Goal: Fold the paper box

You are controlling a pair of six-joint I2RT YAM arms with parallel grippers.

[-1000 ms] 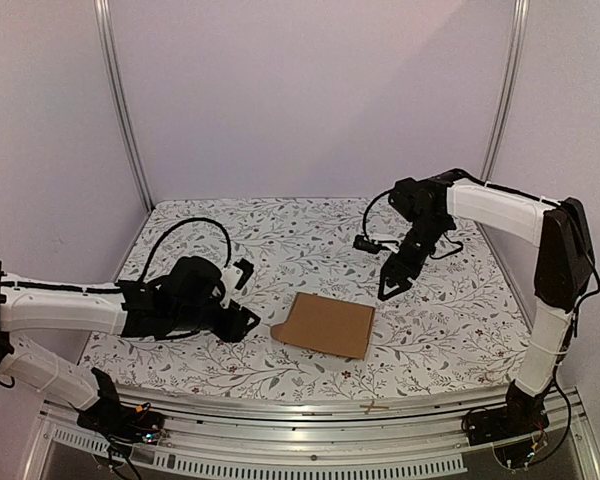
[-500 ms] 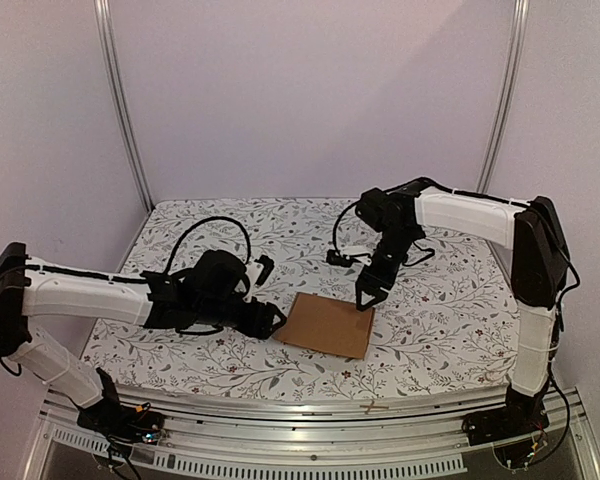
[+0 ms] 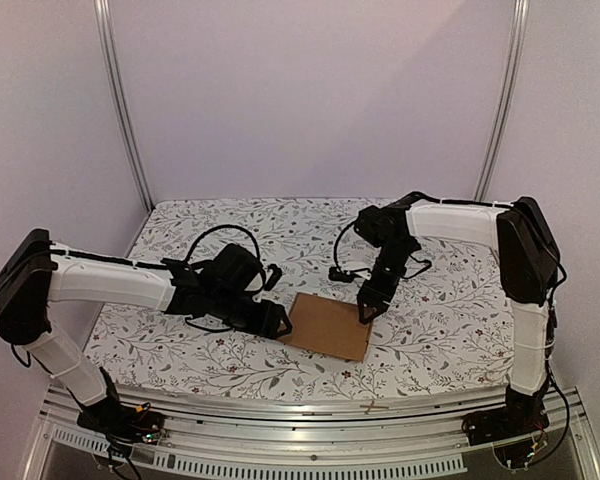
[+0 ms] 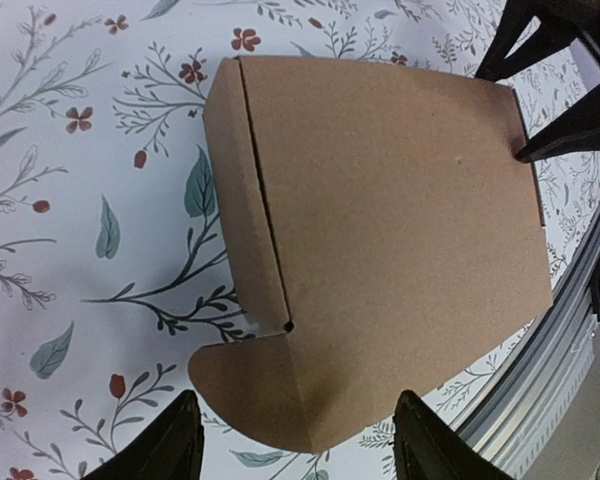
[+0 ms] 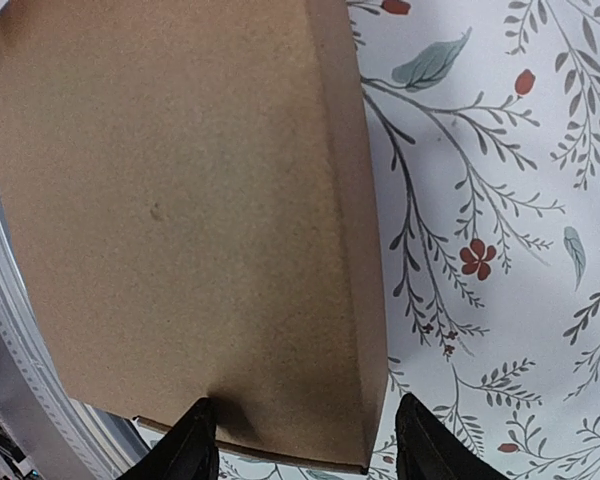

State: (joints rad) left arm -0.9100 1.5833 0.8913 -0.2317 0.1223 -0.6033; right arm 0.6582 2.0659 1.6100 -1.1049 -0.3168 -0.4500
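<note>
The paper box [image 3: 328, 325] lies flat on the floral table, a brown cardboard box with low upright sides, with a rounded flap [image 4: 245, 375] at its left end. My left gripper [image 3: 275, 320] hovers at that flap end, open, its fingers [image 4: 170, 445] astride the flap corner without pinching it. My right gripper [image 3: 365, 308] is open over the box's far right corner. In the right wrist view the box [image 5: 180, 200] fills the left half, and one finger [image 5: 190, 445] sits over the cardboard near its edge. The right gripper's black fingers [image 4: 545, 60] also show in the left wrist view.
An aluminium rail [image 3: 310, 405] runs along the table's near edge, close to the box's front side, and shows as rail [image 4: 570, 350] and rail [image 5: 10, 330] in the wrist views. Frame posts [image 3: 120, 110] stand at the back corners. Black cables [image 3: 215, 240] loop off the left wrist.
Both arms have closed in on the box: the left gripper slid right to its flap end, the right gripper came down and left to its far right corner. The box has not moved.
</note>
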